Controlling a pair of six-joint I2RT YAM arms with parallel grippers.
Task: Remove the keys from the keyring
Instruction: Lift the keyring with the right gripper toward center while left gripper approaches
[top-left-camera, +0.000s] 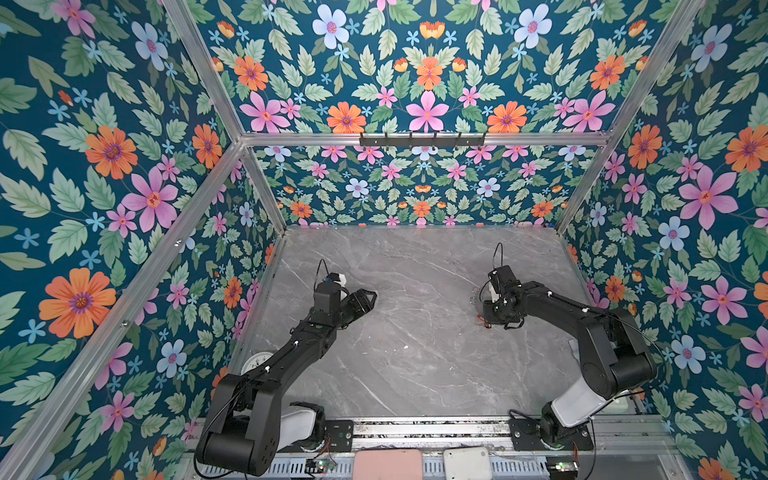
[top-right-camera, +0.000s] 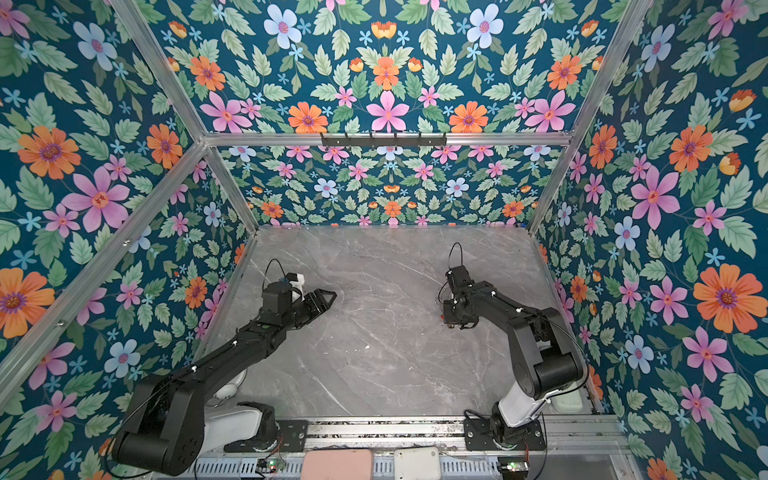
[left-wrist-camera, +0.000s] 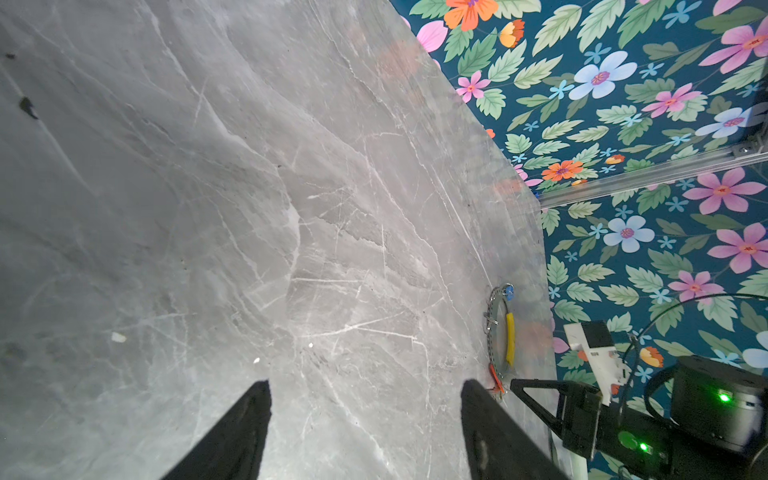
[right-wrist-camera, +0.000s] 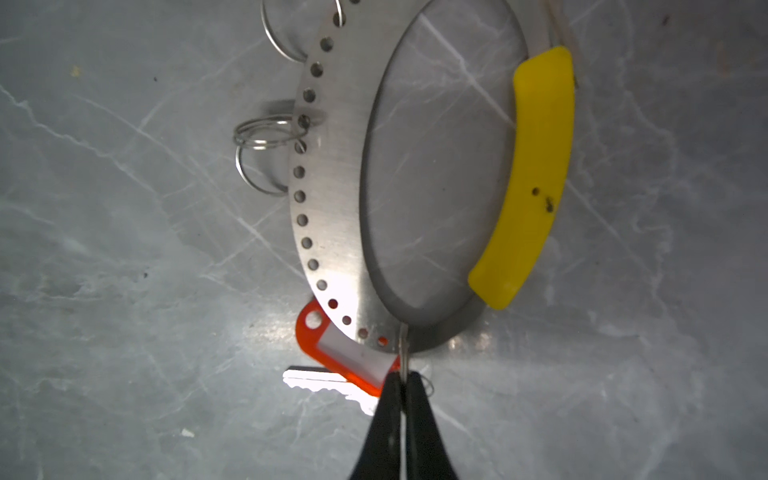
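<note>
The right wrist view shows the right gripper (right-wrist-camera: 401, 380) clenched on the silver loop (right-wrist-camera: 402, 345) at the rim of the keyring (right-wrist-camera: 332, 208), beside the red-tagged key (right-wrist-camera: 332, 347). The keyring lies on the right half of the surface (right-wrist-camera: 124, 249). Only the left wrist view shows the blue tag (left-wrist-camera: 508, 292) at its opposite end and the left gripper (left-wrist-camera: 365, 386) spread wide, empty. In both top views the right arm (top-left-camera: 561, 307) mostly hides it.

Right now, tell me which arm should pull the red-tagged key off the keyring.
Right. The right gripper is shut on the red key's loop on the keyring; the left gripper hangs open over the table, away from it.
</note>
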